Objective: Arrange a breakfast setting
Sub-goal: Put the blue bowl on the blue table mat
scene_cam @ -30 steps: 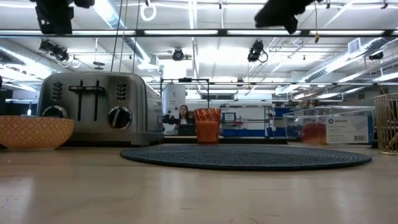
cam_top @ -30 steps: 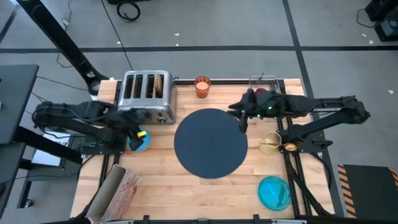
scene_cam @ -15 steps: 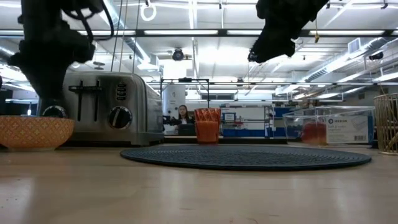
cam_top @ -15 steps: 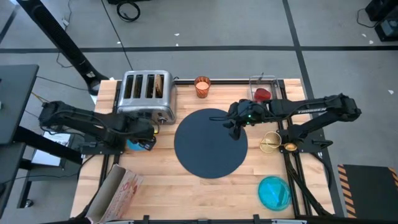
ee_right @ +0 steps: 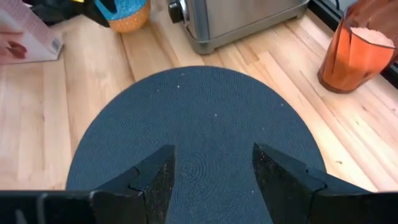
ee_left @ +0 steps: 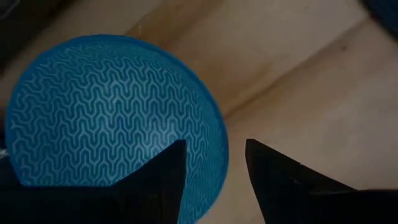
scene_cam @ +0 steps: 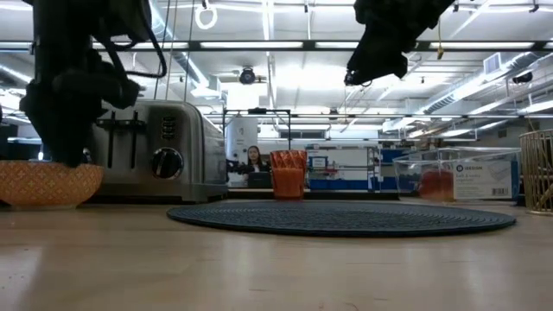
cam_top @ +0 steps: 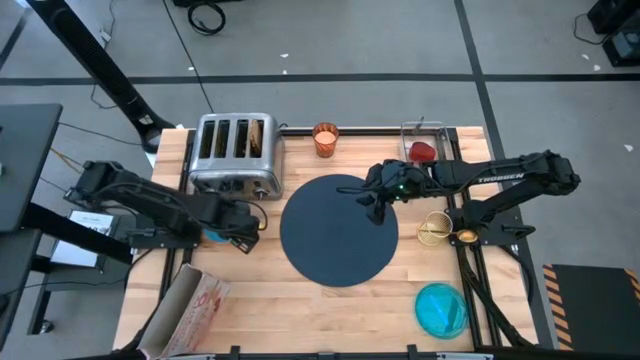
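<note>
The small bowl (ee_left: 106, 112), blue inside and orange outside (scene_cam: 43, 183), stands on the table in front of the toaster (cam_top: 235, 160). My left gripper (ee_left: 214, 149) is open, low over the bowl's right rim, with one finger above the inside and one outside. My right gripper (cam_top: 372, 205) is open and empty, high above the right part of the dark-blue round mat (cam_top: 335, 245). The orange cup (cam_top: 325, 138) stands behind the mat. A toast slice (cam_top: 258, 135) sticks in the toaster. The red fruit (cam_top: 422, 152) lies in a clear box. The teal plate (cam_top: 440, 308) lies near right. My left gripper comes down from above with its fingers (ee_left: 168, 177) on either side of the bowl's rim (ee_left: 219, 155). I cannot tell whether they touch it. The bowl stands upright on the table.
A gold wire basket (cam_top: 434, 229) and a gold piece (cam_top: 463, 237) beside it lie right of the mat. A cereal box (cam_top: 190, 305) lies at the near left corner. Bare wood shows in front of the mat.
My left gripper has gone down, ending over the bowl's rim. My right gripper went down and left above the mat, then kept still.
</note>
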Robot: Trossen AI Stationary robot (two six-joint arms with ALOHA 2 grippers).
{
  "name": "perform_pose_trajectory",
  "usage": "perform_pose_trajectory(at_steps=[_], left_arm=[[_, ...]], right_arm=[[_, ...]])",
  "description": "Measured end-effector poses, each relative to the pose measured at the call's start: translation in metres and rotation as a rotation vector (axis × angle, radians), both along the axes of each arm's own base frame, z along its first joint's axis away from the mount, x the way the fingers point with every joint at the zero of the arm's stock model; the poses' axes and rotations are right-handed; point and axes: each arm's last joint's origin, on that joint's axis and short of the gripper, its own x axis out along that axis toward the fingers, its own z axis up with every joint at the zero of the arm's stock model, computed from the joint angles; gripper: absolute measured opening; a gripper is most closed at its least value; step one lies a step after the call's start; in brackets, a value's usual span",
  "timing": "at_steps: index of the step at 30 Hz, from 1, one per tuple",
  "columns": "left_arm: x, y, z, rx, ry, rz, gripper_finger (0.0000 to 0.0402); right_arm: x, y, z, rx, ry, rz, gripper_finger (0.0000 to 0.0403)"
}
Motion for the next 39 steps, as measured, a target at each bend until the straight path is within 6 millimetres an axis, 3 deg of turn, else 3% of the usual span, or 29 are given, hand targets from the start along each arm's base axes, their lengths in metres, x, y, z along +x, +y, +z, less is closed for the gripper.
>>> perform_pose_trajectory(at_steps=[7, 14, 25, 31, 39], left_arm=[[0.011, -0.003, -0.020, 0.007, 0.082, -0.040, 0.0172], [0.013, -0.003, -0.024, -0.007, 0.103, -0.015, 0.0164], [0.012, -0.002, -0.024, -0.022, 0.123, -0.038, 0.0024], [0.013, -0.004, -0.021, -0.041, 0.134, -0.120, 0.0020], [0.023, -0.013, 0.000, -0.040, 0.111, -0.238, 0.0021]], right_arm=[[0.002, 0.000, 0.002, -0.001, -0.028, 0.001, 0.0218], [0.003, 0.001, 0.004, -0.003, -0.047, 0.013, 0.0218], [0.003, 0.007, 0.019, -0.047, -0.168, 0.116, 0.0218], [-0.008, 0.008, 0.034, -0.086, -0.242, 0.183, 0.0218], [-0.020, 0.014, 0.045, -0.154, -0.276, 0.270, 0.0218]])
